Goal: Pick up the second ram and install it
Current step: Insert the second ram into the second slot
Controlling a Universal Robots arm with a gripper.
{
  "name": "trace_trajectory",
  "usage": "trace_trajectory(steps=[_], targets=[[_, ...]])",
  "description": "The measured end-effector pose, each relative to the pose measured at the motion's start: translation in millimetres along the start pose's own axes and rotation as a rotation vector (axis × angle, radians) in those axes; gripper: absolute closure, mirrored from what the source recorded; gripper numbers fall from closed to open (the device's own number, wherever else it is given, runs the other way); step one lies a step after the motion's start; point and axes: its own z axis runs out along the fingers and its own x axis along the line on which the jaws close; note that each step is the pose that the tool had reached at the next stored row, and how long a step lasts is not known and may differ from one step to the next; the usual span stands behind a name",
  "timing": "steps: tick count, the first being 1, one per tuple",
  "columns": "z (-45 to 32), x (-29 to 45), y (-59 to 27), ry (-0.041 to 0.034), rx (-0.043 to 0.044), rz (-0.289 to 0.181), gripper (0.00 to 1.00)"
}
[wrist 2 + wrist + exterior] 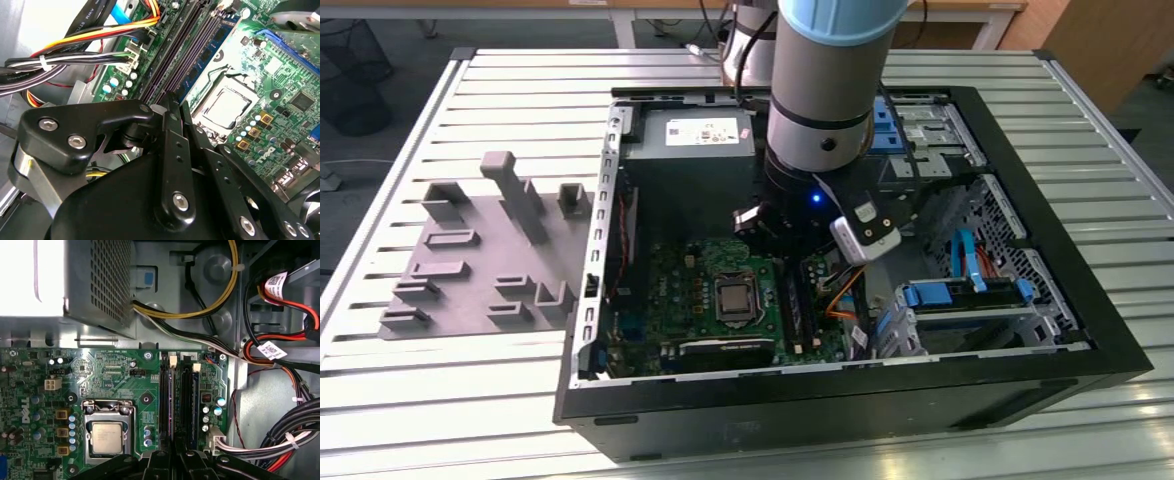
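The second ram [209, 47], a dark strip with a row of black chips, stands on edge in the memory slot second closest to the silver processor [227, 107]; in the first wrist view it is a thin line [170, 400] in that slot. My gripper [172, 102] is shut, its black fingers pressed together, with the tips down at the near end of that strip. The fingers hide this end of the ram. In the exterior view the gripper [781, 248] is low inside the open computer case, over the green motherboard [687, 290].
Bundled power cables [75, 55] and orange and red leads [280, 340] run close beside the slots. The power supply [100, 280] and blue drive brackets [961, 295] crowd the case walls. A grey mat with slotted blocks [480, 260] lies at the exterior view's left.
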Motion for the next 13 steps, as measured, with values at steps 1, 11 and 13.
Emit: trace_trajectory(steps=[1, 11, 13], targets=[[1.4, 0.0, -0.2, 0.0000, 0.0000, 0.000, 0.86], [9.0, 0.0, -0.5, -0.0001, -0.0001, -0.008, 0.86], [10.1, 0.1, -0.5, -0.0001, 0.0000, -0.008, 0.86]])
